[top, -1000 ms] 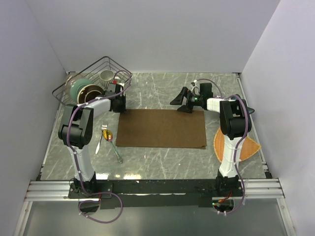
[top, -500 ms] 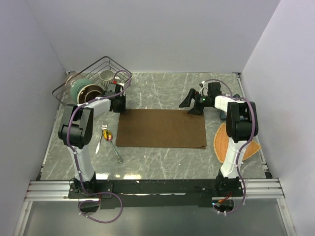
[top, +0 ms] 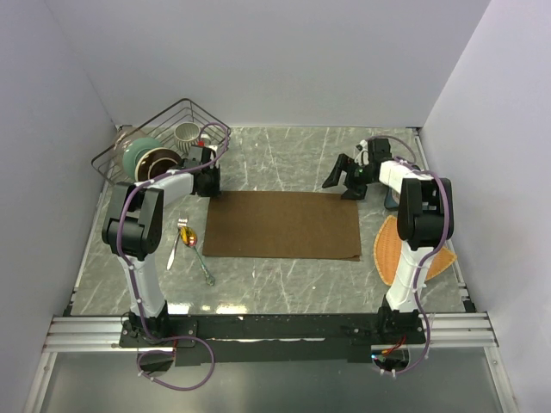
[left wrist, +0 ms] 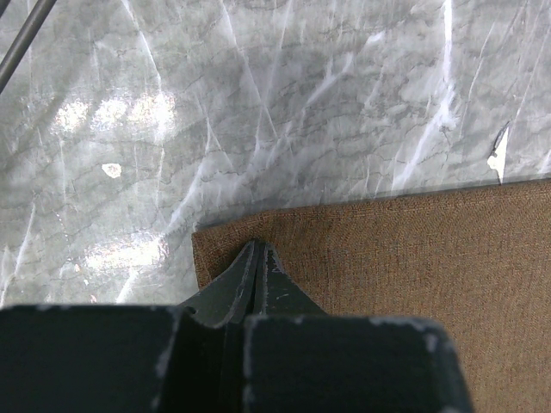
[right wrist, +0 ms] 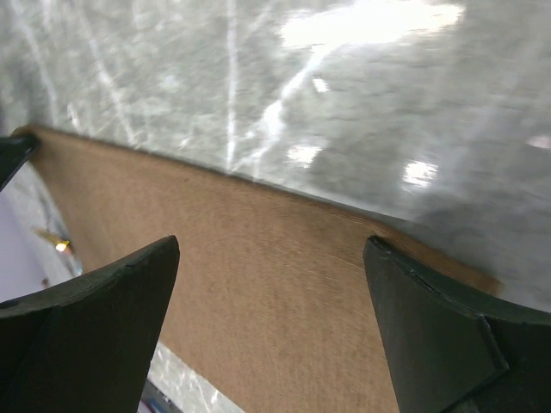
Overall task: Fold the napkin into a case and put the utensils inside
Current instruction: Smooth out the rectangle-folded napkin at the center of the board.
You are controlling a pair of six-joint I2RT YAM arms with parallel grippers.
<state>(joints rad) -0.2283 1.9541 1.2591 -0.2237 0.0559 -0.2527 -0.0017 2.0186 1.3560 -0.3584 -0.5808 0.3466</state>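
From above, the napkin (top: pixel 284 225) lies flat mid-tabletop (top: pixel 284 159) with the utensils (top: pixel 191 245) just to its left. The left tool (top: pixel 210 191) is at its far left corner and the right tool (top: pixel 343 184) by its far right corner. The left wrist view shows its jaws pressed together, tips on that corner, while the right wrist view shows its jaws spread wide over the napkin's far edge.

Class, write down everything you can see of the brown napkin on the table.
The napkin is a plain brown, woven-looking cloth, spread flat as a wide rectangle on the grey marbled table. The left gripper is shut on its far left corner. The right gripper hangs open over its far right corner, not gripping it. Nothing lies on it.
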